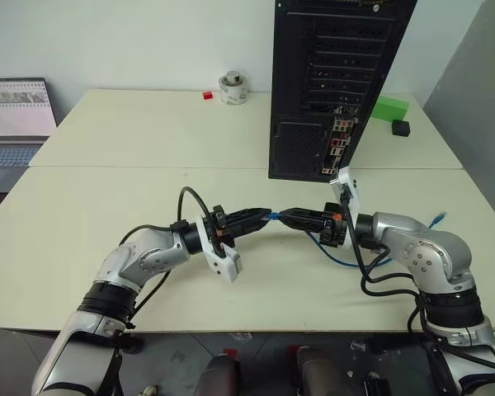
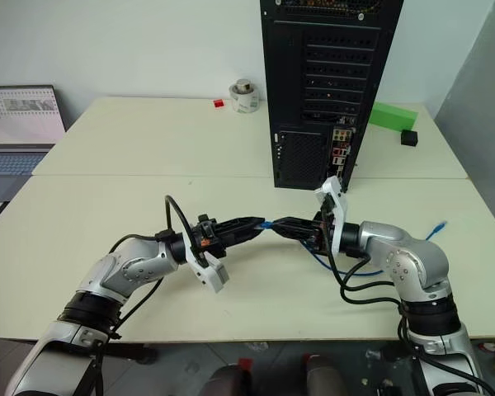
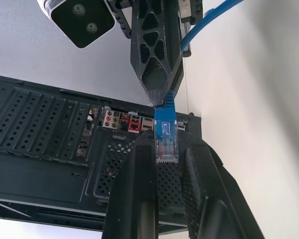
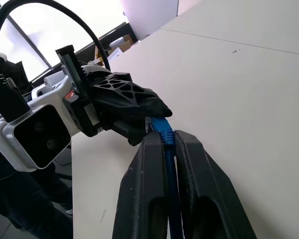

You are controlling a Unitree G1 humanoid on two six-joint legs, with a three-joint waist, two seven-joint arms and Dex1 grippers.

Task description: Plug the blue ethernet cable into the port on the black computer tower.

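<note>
A: Start at the jaws. Left gripper (image 1: 262, 215) is clenched on the plug end of the blue ethernet cable (image 3: 165, 135); the clear plug sits pinched between its two black fingers (image 3: 134, 189). Right gripper (image 1: 287, 217) is clamped on the cord just behind the plug, its tip almost touching the left one.

B: So both hold the same end, nose to nose, above the table (image 1: 107, 214)?

A: Yes, in mid-air, in front of the black computer tower (image 1: 334, 74). The rest of the cord loops down under the right arm, and the far plug lies on the table by the right elbow (image 1: 440, 219).

B: How will it handle?

A: Light and limp, I'd judge. The cord gives no push, so steering has to come from the plug or the boot right behind it. The plug is small, hard and likely slick, and its latch tab looks easy to snap or press by mistake.

B: Ports?

A: The coloured socket strip (image 3: 123, 121) is low on the tower's back, well apart from both grippers. Nothing plugged in yet
</note>
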